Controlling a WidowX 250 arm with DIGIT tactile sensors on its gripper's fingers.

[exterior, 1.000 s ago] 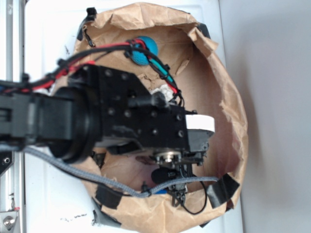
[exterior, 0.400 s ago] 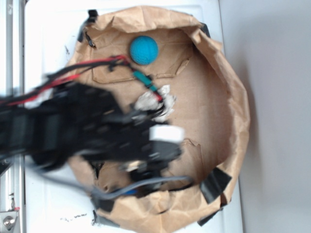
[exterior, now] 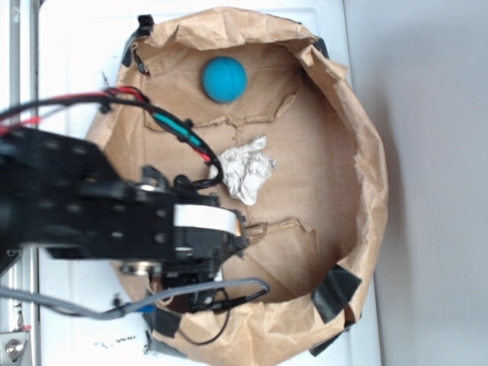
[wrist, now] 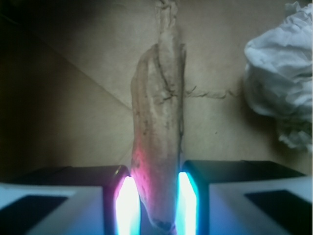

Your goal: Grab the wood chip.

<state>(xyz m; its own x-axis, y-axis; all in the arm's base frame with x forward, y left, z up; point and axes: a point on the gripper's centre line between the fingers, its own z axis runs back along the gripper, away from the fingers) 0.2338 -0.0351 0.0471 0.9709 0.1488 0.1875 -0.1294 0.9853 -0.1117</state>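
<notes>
Your gripper (wrist: 155, 196) is clamped on the wood chip (wrist: 159, 132): in the wrist view the two fingers (wrist: 124, 200) press its lower end from both sides, one glowing pink-white, the other cyan, and the chip juts out from between them, long and ragged. Beyond it you see brown paper floor with a crease running across, and the paper wad (wrist: 283, 73) off to the right of the chip, apart from it. From the exterior view, the arm (exterior: 84, 202) reaches in over the left rim of the paper bowl (exterior: 366, 175), and its body hides the chip there; you cannot see the grasp from that side. The wad (exterior: 245, 169) lies near the middle of the bowl's floor, just beyond the gripper's end. The teal ball (exterior: 224, 78) sits near the bowl's top edge, well apart from the wad. Red, black and green cables (exterior: 164, 126) trail across the bowl's upper left.
</notes>
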